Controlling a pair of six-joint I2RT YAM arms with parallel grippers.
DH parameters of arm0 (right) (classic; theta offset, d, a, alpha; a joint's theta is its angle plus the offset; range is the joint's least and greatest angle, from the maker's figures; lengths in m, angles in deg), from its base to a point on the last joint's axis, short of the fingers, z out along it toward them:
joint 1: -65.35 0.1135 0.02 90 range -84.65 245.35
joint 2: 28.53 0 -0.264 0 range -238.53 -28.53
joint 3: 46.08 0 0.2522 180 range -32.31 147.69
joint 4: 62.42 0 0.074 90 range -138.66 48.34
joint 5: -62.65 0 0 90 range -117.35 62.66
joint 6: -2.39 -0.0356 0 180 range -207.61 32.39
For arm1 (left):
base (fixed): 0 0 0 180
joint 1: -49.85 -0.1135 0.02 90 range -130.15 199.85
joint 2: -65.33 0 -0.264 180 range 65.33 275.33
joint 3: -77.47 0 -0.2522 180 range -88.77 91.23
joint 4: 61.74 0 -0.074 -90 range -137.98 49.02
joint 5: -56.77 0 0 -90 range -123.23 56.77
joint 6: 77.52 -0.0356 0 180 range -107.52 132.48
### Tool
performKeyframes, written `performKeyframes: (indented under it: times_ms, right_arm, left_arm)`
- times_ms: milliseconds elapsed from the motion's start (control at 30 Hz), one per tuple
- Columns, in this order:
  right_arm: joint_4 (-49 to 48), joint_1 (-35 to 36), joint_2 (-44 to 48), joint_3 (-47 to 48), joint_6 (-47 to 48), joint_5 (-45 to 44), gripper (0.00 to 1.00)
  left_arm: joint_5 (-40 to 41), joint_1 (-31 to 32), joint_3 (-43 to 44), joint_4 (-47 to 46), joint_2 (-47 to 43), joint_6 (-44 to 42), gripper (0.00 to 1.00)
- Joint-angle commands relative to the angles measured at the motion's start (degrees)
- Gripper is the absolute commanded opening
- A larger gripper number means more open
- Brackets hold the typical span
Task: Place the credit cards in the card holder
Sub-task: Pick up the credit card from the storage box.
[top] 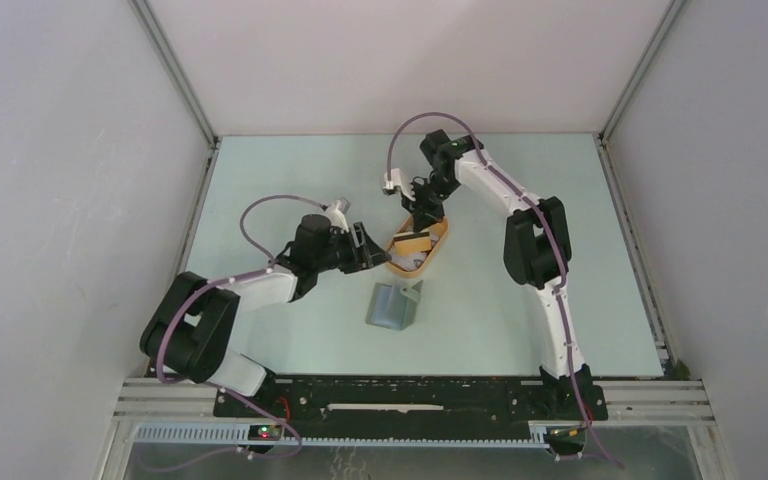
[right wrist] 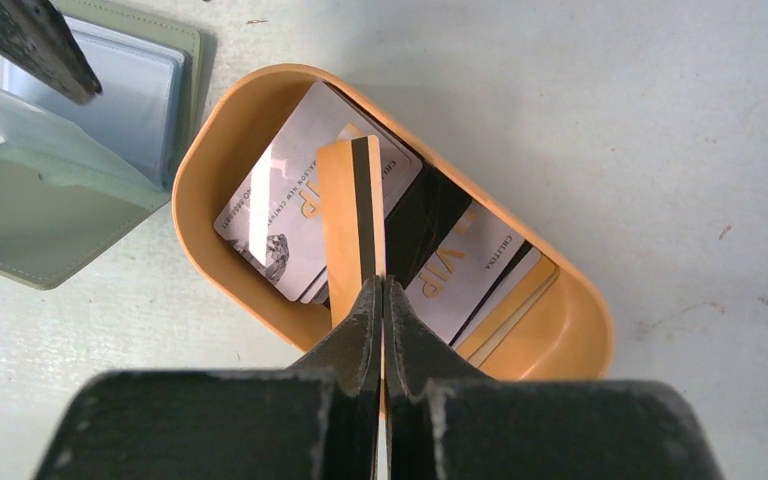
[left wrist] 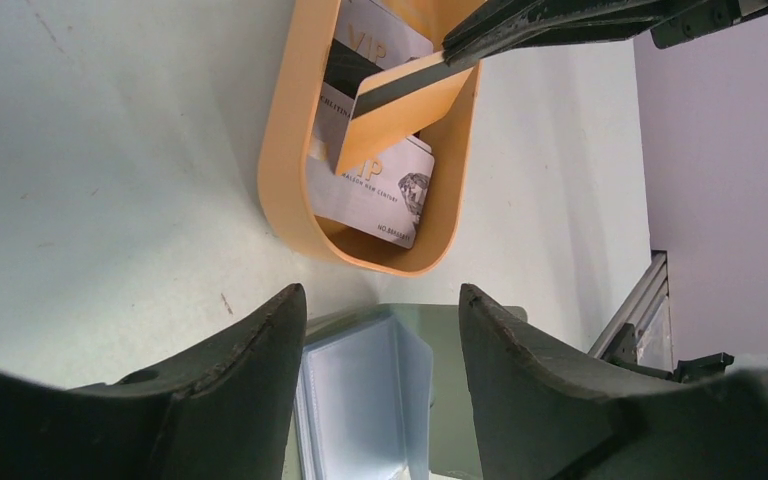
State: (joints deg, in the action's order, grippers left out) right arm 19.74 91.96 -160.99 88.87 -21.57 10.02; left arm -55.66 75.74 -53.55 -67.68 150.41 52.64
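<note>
Scuffed pale-green counter [top: 290, 180], white panel walls [top: 60, 150] stood around, right jaws clamped a tan card [right wrist: 338, 215] over the orange tray [right wrist: 575, 335], left jaws stood apart near the open wallet [top: 392, 307].

gold "vip" stands on the whitish cards [right wrist: 280, 195] in the orange tray [right wrist: 198, 165]; smaller print unreadable.

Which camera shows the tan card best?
Left wrist: the tan card shows its face and stripe, pinched by the right claw over the tray. Right wrist sees it foreshortened; top view, a speck.
</note>
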Motion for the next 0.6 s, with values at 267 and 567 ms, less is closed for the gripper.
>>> performKeyframes:
  times_ms: [267,567]
  right_arm:
    - [-6.70,-2.65,6.62,-4.02,-12.32,5.42,0.00]
    - [-8.73,-5.34,7.44,-5.27,-22.77,11.72,0.00]
  left_arm:
    - [1.67,-1.15,-3.82,-4.47,-5.32,1.64,0.63]
    - [0.73,-1.27,-5.30,-7.92,-5.52,4.09,0.63]
